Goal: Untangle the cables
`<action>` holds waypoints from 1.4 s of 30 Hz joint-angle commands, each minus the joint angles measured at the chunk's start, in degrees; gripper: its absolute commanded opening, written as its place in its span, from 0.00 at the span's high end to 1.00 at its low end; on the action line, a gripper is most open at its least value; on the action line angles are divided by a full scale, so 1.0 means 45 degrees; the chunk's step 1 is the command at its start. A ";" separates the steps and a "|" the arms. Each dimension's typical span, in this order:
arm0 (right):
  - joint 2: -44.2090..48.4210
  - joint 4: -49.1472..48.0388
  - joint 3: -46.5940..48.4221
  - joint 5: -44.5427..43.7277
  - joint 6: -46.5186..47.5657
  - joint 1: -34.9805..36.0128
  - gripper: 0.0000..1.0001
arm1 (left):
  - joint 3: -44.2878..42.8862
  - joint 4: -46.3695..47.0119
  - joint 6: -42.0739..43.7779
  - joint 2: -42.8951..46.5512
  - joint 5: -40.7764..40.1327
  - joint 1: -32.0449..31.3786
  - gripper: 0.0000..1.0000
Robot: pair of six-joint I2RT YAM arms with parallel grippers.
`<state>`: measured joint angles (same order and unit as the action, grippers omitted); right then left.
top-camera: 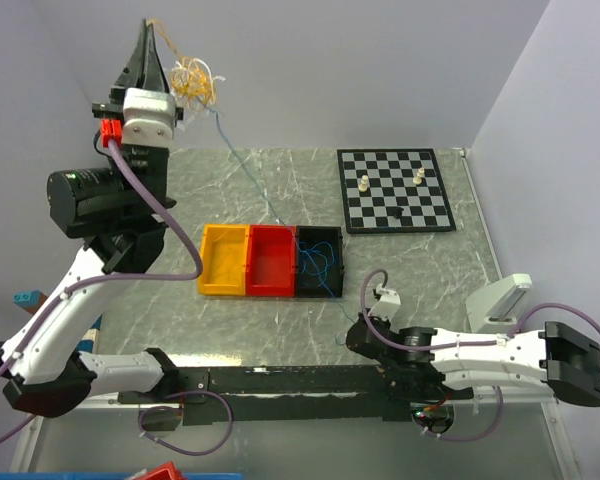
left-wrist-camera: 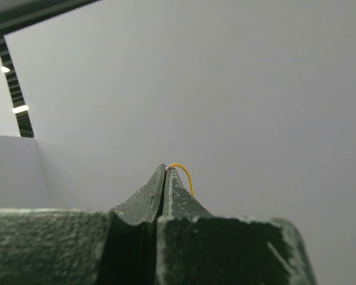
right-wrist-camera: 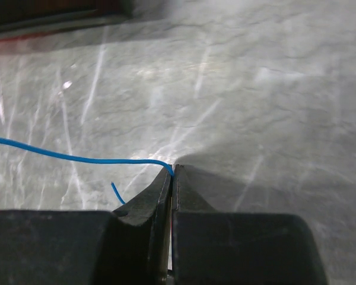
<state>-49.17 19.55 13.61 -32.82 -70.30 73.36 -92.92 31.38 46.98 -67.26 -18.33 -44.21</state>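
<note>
My left gripper (top-camera: 149,30) is raised high at the back left, pointing up, and is shut on a yellow-orange wire (left-wrist-camera: 184,173). A clump of yellow-orange and white cables (top-camera: 195,80) hangs beside it in the air. A thin blue wire (top-camera: 248,175) runs from the clump down toward the black bin (top-camera: 332,290), where more blue wire (top-camera: 318,258) lies. My right gripper (top-camera: 352,338) is low over the table in front of the black bin. It is shut on the end of a blue wire (right-wrist-camera: 59,156), which leads off to the left; its jaws (right-wrist-camera: 173,170) are pressed together.
Yellow bin (top-camera: 225,262), red bin (top-camera: 272,262) and the black bin stand side by side mid-table. A chessboard (top-camera: 380,170) with a few pieces lies at the back right. Walls close the back and right. A white bracket (top-camera: 500,298) sits at the right edge.
</note>
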 commanded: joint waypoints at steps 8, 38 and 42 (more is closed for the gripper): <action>-0.1944 0.3350 0.1098 -0.0559 -0.2930 0.0142 1.00 | -0.2884 0.1679 0.1747 -0.0930 0.0224 0.0135 0.99; 0.0752 -0.2606 0.7832 -0.2672 1.1147 -0.1337 1.00 | 0.4282 -0.4077 -0.2977 0.3364 0.1454 0.0859 0.99; 0.0185 -0.3988 0.8246 -0.1479 1.2261 -0.2570 1.00 | 0.4751 -0.5698 -0.4109 0.4107 0.2877 0.0859 0.99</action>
<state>-46.30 10.02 48.12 -43.72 -26.35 65.71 -72.55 12.29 35.42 -52.45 -11.60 -40.45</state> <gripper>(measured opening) 0.022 0.016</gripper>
